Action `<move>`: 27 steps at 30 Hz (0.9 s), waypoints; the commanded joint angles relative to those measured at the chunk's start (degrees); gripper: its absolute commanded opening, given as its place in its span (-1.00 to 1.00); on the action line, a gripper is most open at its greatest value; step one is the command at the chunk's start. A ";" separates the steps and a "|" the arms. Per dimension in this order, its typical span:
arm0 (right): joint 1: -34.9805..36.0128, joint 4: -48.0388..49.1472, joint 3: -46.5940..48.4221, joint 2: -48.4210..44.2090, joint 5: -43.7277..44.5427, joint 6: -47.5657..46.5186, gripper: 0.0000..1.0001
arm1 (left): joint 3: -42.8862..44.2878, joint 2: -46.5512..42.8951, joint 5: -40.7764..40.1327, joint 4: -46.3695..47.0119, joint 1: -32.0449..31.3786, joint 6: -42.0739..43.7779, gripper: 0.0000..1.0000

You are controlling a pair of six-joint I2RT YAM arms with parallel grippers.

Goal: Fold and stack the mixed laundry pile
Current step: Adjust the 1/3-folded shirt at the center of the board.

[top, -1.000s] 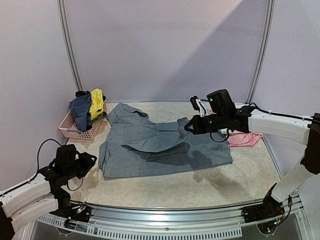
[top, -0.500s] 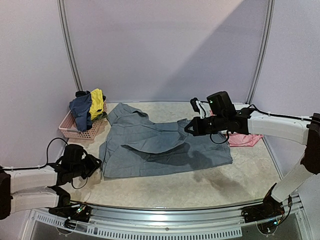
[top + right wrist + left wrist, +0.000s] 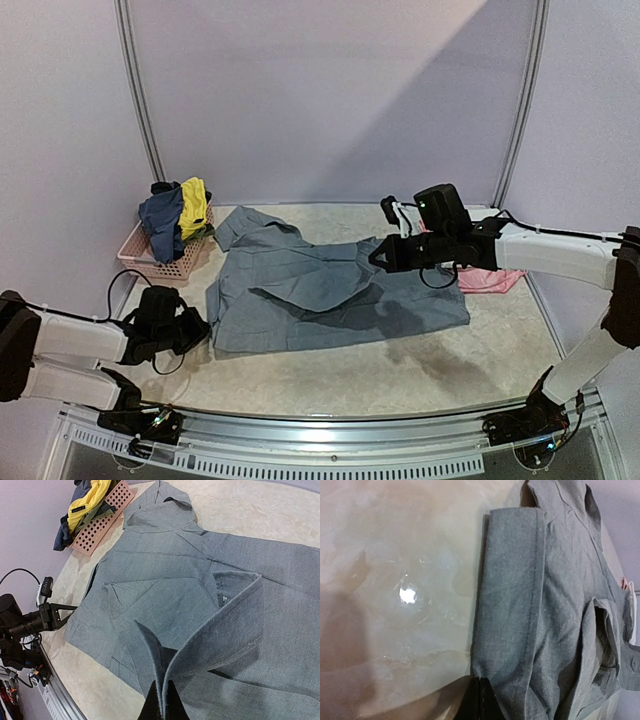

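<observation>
Grey trousers (image 3: 330, 295) lie spread across the middle of the surface (image 3: 380, 375). Left gripper (image 3: 202, 326) is clamped tight on their near-left hem corner. Right gripper (image 3: 376, 255) is pinched closed on a raised fold, right of centre. Navy top (image 3: 160, 222) and yellow garment (image 3: 193, 205) sit in the pink basket (image 3: 150, 264), far left.

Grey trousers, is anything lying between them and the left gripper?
Nothing visible. The left gripper touches the grey trousers at their near-left hem, with only bare table beside it.
</observation>
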 commanded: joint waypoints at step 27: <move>-0.20 -4.57 0.78 -2.15 1.76 -1.65 -1.00 | 18.92 -6.19 -29.76 -33.03 -10.53 17.98 -0.32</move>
